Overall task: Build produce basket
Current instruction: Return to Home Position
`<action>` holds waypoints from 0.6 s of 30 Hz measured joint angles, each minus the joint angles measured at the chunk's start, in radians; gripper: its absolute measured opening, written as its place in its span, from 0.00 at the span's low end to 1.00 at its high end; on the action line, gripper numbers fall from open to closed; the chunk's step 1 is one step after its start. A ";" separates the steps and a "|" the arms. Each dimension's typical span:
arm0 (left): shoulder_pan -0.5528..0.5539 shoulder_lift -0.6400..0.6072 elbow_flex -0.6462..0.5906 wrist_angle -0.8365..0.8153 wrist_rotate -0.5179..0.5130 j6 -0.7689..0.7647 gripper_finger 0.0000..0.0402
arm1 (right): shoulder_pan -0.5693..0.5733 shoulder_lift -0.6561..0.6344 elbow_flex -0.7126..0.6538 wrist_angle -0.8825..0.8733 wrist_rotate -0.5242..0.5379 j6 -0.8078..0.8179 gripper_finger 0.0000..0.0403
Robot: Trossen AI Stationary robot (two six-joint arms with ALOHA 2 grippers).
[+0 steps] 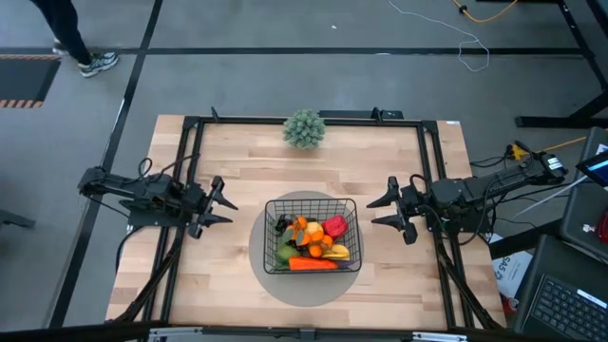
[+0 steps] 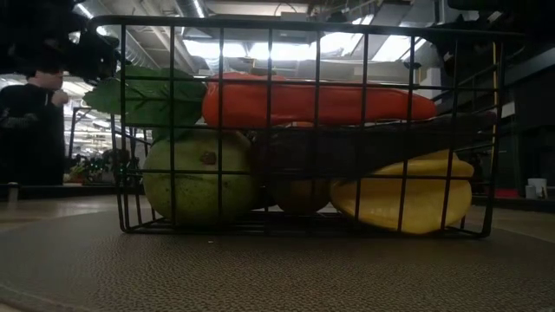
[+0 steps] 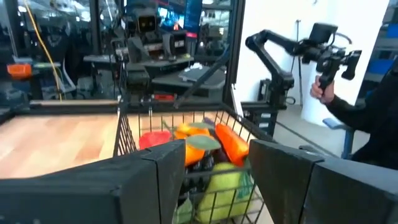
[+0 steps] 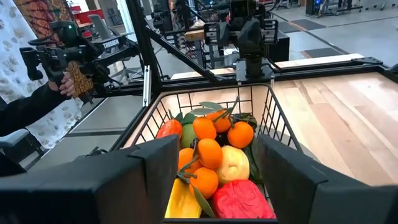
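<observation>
High view: we find the black wire-mesh rectangular basket [image 1: 313, 200] on the round grey mat [image 1: 304, 290], with toy produce [image 1: 313, 242] heaped inside. The left gripper [image 1: 226, 212] and right gripper [image 1: 373, 213] flank it, clear of it, both partly open and empty.

Low view: the long orange carrot [image 2: 321, 102] lies topmost, just under the rim.

Wrist views: both grippers face the basket.

We judge a swinging arm could clip the wire and spill that carrot.

White lettering TROSSEN on the hand-held dark arm [image 4: 115, 45], nothing else legible
</observation>
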 joint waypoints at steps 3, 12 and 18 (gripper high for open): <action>0.000 -0.001 0.000 0.003 0.002 0.005 0.41 | 0.000 0.000 0.000 0.000 0.000 -0.001 0.51; 0.006 -0.001 0.000 -0.013 -0.018 0.060 0.41 | 0.000 0.001 0.000 0.004 0.011 -0.077 0.51; 0.017 -0.001 0.000 -0.106 -0.058 -0.010 0.41 | -0.009 0.001 0.000 -0.052 0.114 -0.099 0.51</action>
